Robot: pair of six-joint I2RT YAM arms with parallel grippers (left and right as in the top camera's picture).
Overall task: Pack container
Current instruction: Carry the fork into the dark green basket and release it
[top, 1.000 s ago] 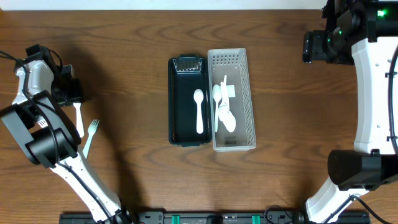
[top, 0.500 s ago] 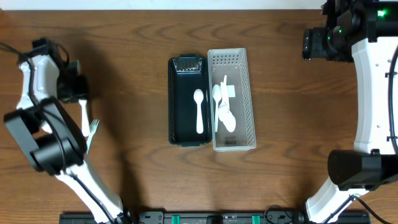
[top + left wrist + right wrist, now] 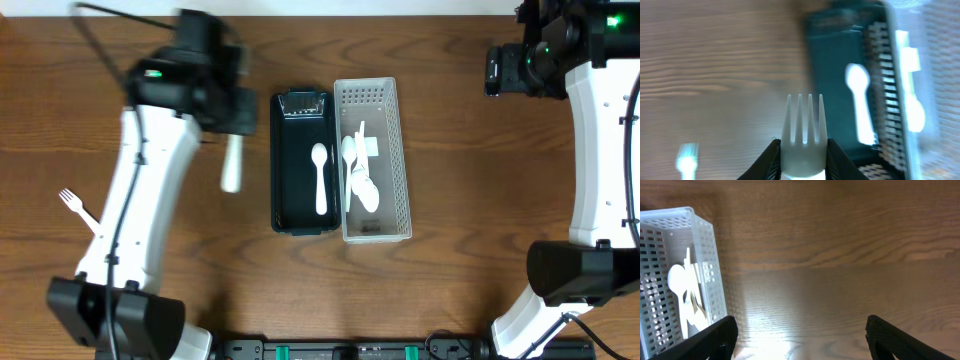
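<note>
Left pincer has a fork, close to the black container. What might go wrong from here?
The fork juts tines-first from the left pincer; a narrow pinch like that may let it twist or slip. The black container is slim and sits right beside the white basket, so a slightly off release might drop the fork in the basket or on a rim. A spoon already lies inside; the fork may land across it.

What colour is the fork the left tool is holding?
White: the fork shows best in the left wrist view.
</note>
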